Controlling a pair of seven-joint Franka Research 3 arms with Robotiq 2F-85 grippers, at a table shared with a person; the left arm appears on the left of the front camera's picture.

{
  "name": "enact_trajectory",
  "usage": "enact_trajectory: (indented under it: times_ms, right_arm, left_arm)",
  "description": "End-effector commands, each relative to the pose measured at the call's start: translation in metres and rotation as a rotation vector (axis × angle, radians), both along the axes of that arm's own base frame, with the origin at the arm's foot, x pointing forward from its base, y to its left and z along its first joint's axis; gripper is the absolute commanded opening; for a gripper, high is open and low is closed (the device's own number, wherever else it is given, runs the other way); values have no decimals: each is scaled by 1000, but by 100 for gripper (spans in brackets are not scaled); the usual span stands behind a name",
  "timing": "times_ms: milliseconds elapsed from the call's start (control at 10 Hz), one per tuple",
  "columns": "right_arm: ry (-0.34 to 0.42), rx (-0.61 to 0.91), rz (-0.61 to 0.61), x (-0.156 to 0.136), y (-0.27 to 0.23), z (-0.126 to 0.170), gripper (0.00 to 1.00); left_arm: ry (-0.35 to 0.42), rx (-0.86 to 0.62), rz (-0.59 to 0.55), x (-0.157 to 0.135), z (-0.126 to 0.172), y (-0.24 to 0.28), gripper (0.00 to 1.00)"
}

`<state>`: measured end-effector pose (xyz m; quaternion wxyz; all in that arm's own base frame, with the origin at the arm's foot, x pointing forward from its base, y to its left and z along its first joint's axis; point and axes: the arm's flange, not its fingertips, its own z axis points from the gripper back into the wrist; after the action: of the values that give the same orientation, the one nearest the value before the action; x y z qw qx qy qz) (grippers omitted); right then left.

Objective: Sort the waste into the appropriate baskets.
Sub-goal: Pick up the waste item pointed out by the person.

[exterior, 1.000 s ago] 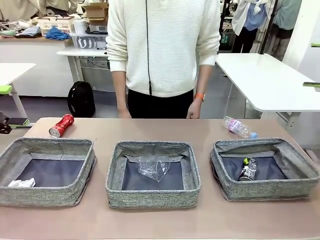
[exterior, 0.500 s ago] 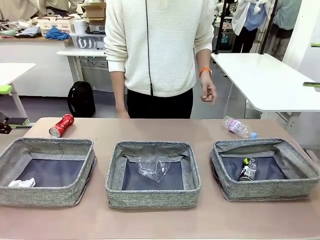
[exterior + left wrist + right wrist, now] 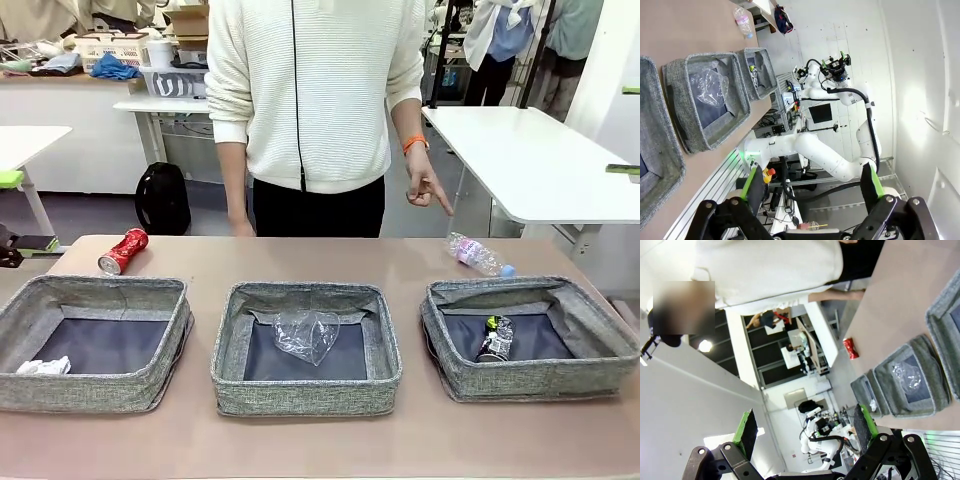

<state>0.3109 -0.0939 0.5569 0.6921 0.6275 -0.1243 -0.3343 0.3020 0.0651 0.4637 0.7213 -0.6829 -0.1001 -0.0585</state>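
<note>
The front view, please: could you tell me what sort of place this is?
Probably a robotics lab or workshop: a white work table behind the person, a bench with a plastic crate and cardboard box, and a white robot arm in the left wrist view.

Front close, wrists high; baskets (image 3: 305,395) common

The pinkish-brown bench (image 3: 300,440) carries three grey woven baskets in a row (all rectangular and shallow): the left basket (image 3: 95,392), the middle basket (image 3: 305,395) and the right basket (image 3: 530,378). Beyond the left basket lies the crushed red can (image 3: 123,251). Just beyond the right basket, the clear bottle with blue cap (image 3: 476,254) lies on its side.
</note>
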Motion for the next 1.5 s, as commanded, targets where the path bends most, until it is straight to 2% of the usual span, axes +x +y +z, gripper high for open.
enact_trajectory:
  times_ms: [0, 100, 200, 300, 400, 500, 600, 700, 800, 900, 1000, 1100, 1200, 1300, 1400]
  right_arm:
    - [-33, 8, 3, 3, 1, 1, 100]
    - [-33, 8, 3, 3, 1, 1, 100]
    - [0, 0, 0, 0, 0, 0, 100]
    - [-31, -266, -83, 23, -1, -3, 100]
    - [-149, -491, 116, 49, 7, -6, 100]
    - [-201, -665, 241, 80, 14, -6, 100]
    - [-203, -811, 372, 109, 20, -10, 100]
    - [-188, -1049, 394, 139, 24, -22, 100]
    - [-250, -1235, 422, 156, 28, -33, 100]
    - [-383, -1329, 406, 164, 38, -43, 100]
    - [-546, -1386, 347, 164, 49, -52, 100]
    - [-565, -1380, 304, 162, 54, -63, 100]
    - [-248, -1123, 451, 174, 48, -44, 100]
    - [-248, -1123, 451, 174, 48, -44, 100]
    - [-368, -1252, 446, 177, 56, -50, 100]
  left_arm:
    - [-18, -1, 10, 0, 2, -1, 100]
    - [-18, -1, 10, 0, 2, -1, 100]
    - [-18, -1, 10, 0, 2, -1, 100]
    - [-18, -1, 10, 0, 2, -1, 100]
    - [-18, -1, 10, 0, 2, -1, 100]
    - [-18, -1, 10, 0, 2, -1, 100]
    - [-18, -1, 10, 0, 2, -1, 100]
    - [-18, -1, 10, 0, 2, -1, 100]
    - [-18, -1, 10, 0, 2, -1, 100]
    - [-18, -1, 10, 0, 2, -1, 100]
    - [-18, -1, 10, 0, 2, -1, 100]
    - [-18, -1, 10, 0, 2, -1, 100]
    - [-18, -1, 10, 0, 2, -1, 100]
    - [-18, -1, 10, 0, 2, -1, 100]
    - [-18, -1, 10, 0, 2, -1, 100]
